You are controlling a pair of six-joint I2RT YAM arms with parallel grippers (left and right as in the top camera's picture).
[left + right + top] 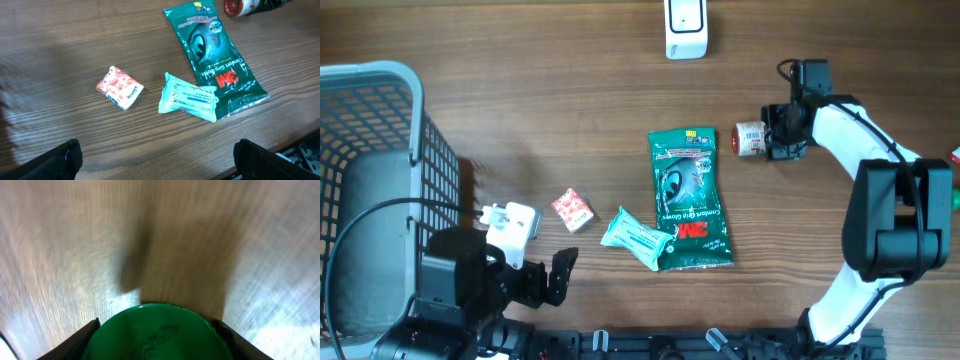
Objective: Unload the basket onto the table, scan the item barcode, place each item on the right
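My right tool (773,132) is far out on the right side of the counter (520,80), set around one end of the small jar (750,138). The jar lies on its side on the wood, its white label and red band facing away from my tool. In my right wrist view the jar's green lid (157,332) fills the gap between my fingers (82,337). One finger sits against each side of the lid, so I read this as a grip on it.

The white scanner (685,28) stands at the far edge of the counter, well apart from the jar and to its left.

My left tool (156,150) hangs near the front edge with its fingers spread wide and nothing between them. Ahead of it lie a small red-and-white packet (120,88) and a teal wipes pack (189,97). The wipes pack overlaps the lower end of a long green glove pack (215,55).

A grey basket (380,190) stands on the left side, with my left tool's white wrist camera just beside it.
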